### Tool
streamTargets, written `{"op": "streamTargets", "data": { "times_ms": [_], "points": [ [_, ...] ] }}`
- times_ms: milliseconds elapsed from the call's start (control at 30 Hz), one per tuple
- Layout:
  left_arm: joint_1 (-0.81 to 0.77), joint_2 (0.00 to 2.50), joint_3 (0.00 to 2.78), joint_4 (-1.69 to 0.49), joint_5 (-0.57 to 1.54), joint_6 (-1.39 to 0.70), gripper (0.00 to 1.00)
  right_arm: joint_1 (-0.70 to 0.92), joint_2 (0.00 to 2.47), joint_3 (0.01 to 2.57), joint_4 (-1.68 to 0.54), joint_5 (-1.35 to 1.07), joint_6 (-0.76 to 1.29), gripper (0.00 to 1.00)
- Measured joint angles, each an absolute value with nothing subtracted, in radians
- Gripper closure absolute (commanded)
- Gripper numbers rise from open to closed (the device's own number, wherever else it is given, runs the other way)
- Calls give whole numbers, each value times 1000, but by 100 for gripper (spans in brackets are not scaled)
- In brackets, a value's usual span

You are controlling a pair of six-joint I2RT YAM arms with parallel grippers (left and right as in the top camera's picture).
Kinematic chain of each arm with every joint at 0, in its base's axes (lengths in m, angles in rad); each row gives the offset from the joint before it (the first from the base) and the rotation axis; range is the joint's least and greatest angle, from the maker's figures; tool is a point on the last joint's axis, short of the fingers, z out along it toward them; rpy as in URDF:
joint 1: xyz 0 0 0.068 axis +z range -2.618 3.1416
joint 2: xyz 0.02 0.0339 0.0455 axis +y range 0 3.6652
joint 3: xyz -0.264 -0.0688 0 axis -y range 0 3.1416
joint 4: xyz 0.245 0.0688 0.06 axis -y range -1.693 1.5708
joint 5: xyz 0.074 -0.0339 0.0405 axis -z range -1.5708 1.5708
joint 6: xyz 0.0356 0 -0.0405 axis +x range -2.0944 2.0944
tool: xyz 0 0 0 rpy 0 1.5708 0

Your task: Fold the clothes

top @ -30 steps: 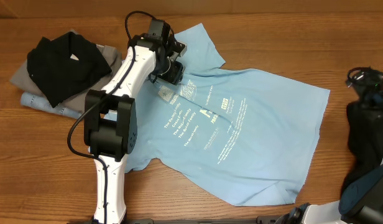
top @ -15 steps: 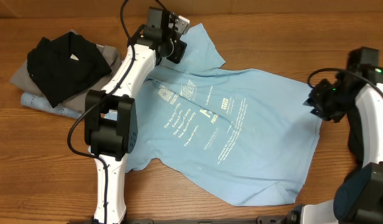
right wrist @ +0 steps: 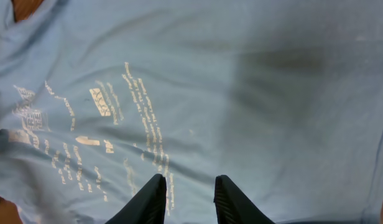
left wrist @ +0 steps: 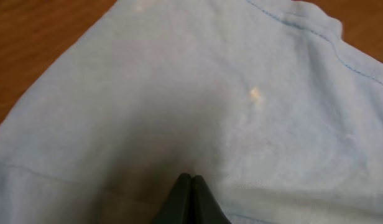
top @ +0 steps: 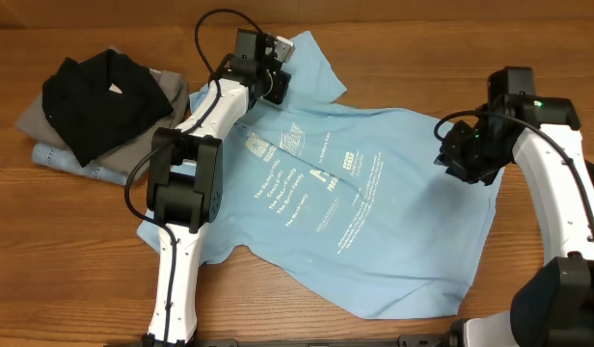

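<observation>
A large light blue T-shirt (top: 374, 193) with white lettering lies spread out on the wooden table. My left gripper (top: 275, 72) is over its upper left sleeve. In the left wrist view the left gripper (left wrist: 191, 177) has its fingertips pressed together, shut, with pale blue fabric (left wrist: 179, 93) just beyond them and no cloth visibly between. My right gripper (top: 461, 154) hovers above the shirt's right side. In the right wrist view the right gripper (right wrist: 190, 180) stands open with a narrow gap, holding nothing, and the printed shirt (right wrist: 241, 93) lies below.
At the far left lies a pile of other clothes: a black garment (top: 94, 96) on top of a grey one (top: 32, 116) and a denim-blue one (top: 66, 159). Bare wood table (top: 278, 308) shows along the front.
The left gripper moved from the collar area up to the sleeve and shut. The right arm came in from the right edge over the shirt's right side, its jaws narrowing.
</observation>
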State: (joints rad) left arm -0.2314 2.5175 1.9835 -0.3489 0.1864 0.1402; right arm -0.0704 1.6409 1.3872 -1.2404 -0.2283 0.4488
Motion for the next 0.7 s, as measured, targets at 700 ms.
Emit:
{"op": "streamTargets", "data": {
  "times_ms": [700],
  "points": [
    [29,2516,2222,-599,337,17,67,-50,1649,1064,-783,-11,550,96]
  ]
}}
